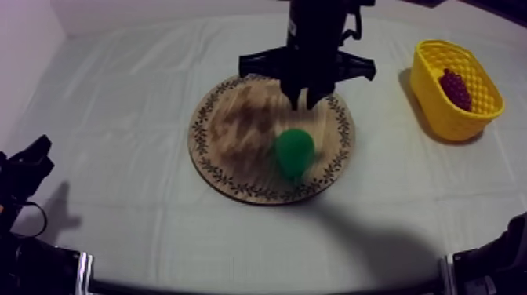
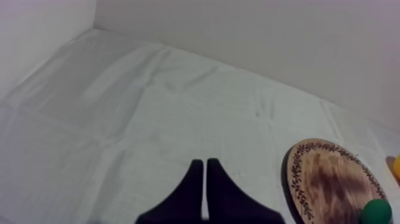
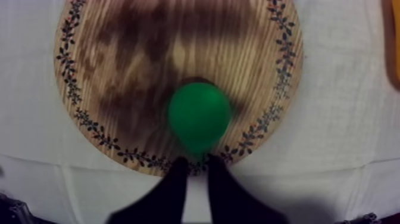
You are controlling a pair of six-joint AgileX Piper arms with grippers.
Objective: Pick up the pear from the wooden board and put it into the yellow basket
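The green pear (image 1: 294, 151) lies on the round wooden board (image 1: 235, 125), toward its front right rim. My right gripper (image 1: 307, 102) hangs above the board just behind the pear, and it holds nothing. From the right wrist the pear (image 3: 199, 116) sits on the board (image 3: 137, 53) straight ahead of my right gripper (image 3: 196, 161), whose fingers lie nearly together as a narrow wedge. The yellow basket (image 1: 447, 110) stands at the far right. My left gripper (image 1: 38, 151) rests low at the left, shut in its own view (image 2: 204, 162).
A bunch of purple grapes (image 1: 456, 88) lies inside the basket. Bare cloth separates the board from the basket. From the left wrist, the board (image 2: 327, 179) and the pear (image 2: 376, 211) are at the lower right, beside open cloth.
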